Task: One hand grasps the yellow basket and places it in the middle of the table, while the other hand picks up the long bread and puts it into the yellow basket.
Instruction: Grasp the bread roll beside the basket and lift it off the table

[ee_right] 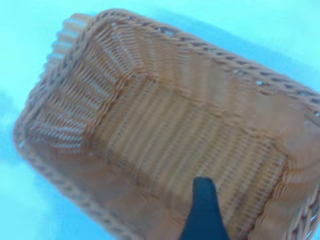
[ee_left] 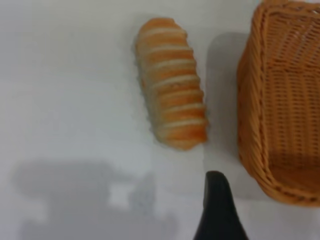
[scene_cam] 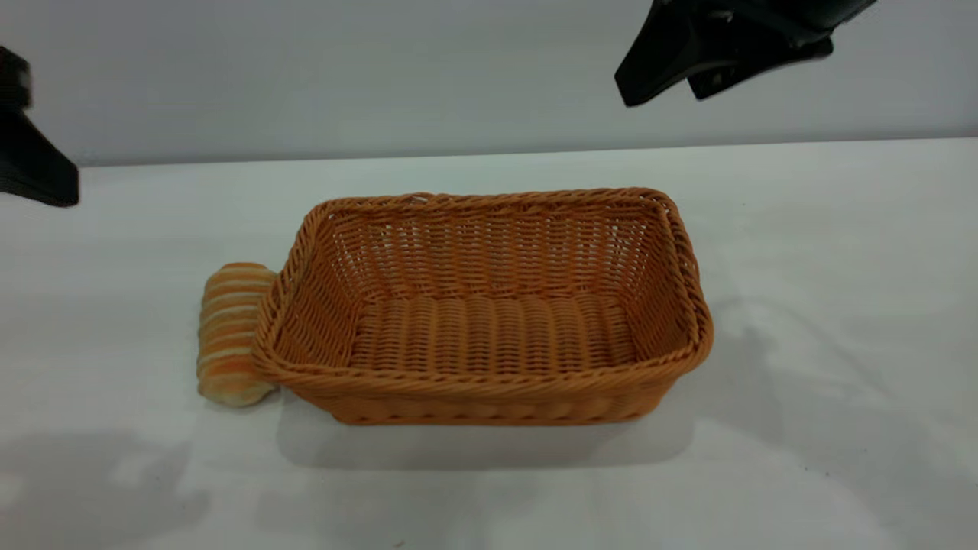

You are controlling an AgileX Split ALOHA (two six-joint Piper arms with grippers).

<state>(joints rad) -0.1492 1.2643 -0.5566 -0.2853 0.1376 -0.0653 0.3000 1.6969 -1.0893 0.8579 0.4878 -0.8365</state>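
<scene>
The yellow basket (scene_cam: 489, 200) stands upright and empty near the middle of the white table (scene_cam: 840, 305). The long bread (scene_cam: 229, 336), striped orange and cream, lies on the table a small gap away from the basket's left end. My left gripper (scene_cam: 42, 179) hangs above the table at the far left; its wrist view looks down on the bread (ee_left: 172, 82) and the basket's end (ee_left: 260, 100). My right gripper (scene_cam: 663, 90) is open and empty, raised above the basket's back right corner. Its wrist view looks into the basket (ee_right: 150, 150), with the bread (ee_right: 65, 40) showing beyond the rim.
A plain grey wall (scene_cam: 382, 76) runs behind the table's far edge. Bare table surface lies in front of the basket and to both sides. Shadows of the arms fall on the front left and right of the table.
</scene>
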